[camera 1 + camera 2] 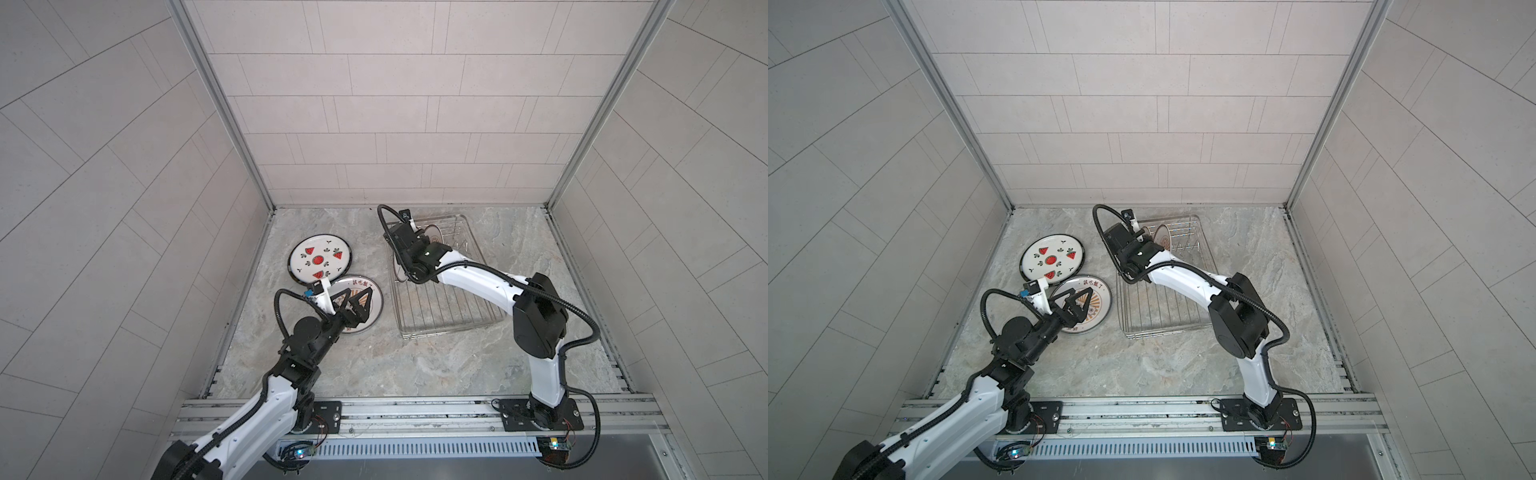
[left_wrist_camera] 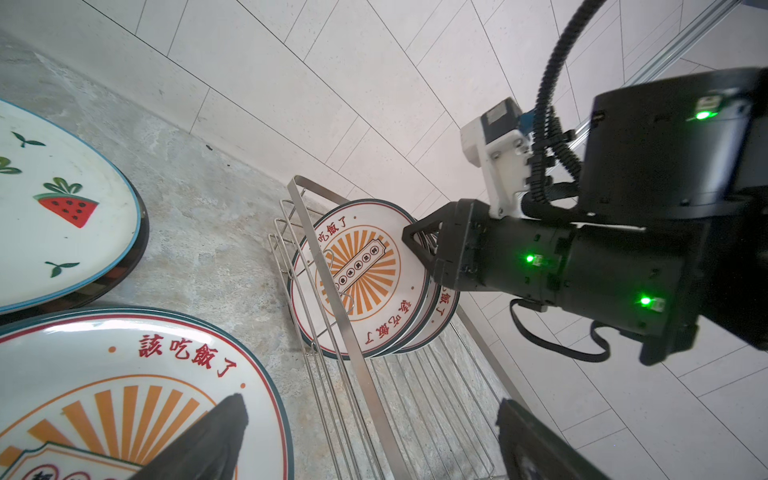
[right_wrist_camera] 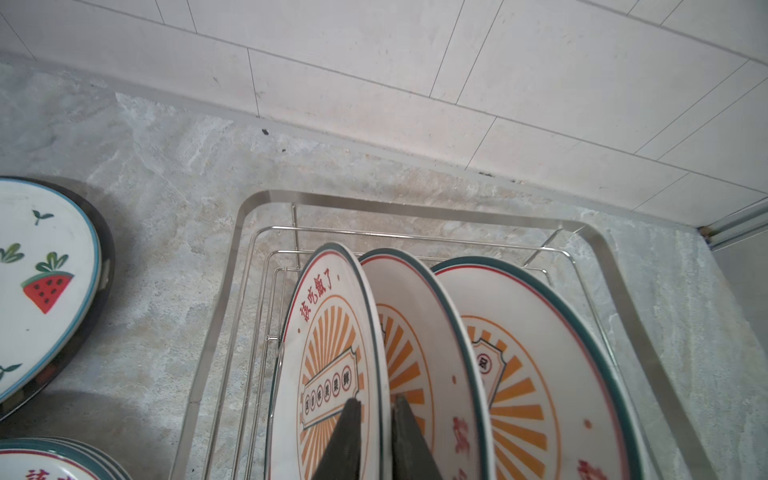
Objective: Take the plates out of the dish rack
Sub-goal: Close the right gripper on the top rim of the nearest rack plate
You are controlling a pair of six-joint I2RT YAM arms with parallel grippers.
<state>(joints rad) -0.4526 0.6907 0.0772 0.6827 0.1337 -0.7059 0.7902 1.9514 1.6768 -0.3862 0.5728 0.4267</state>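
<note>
Right pincer (image 3: 376, 405): nearly closed, clamped on the rim of the front plate (image 3: 328, 353), first of three upright in the dish rack (image 3: 415, 207). Left pincer (image 1: 353, 301): spread wide, empty, over the sunburst plate (image 1: 357, 284) on the desk (image 1: 415, 365). In both top views we lose the right pincer behind its arm (image 1: 465, 278).

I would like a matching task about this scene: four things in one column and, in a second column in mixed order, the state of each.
Things:
1. round white plate with red watermelon slices
2. rectangular silver wire dish rack
3. left gripper
4. right gripper

States:
A. shut on the rim of an upright orange-sunburst plate
B. lies face up, left of the rack
C. open, above a flat sunburst plate
D. holds three plates upright

Pairs: 1-B, 2-D, 3-C, 4-A
</note>
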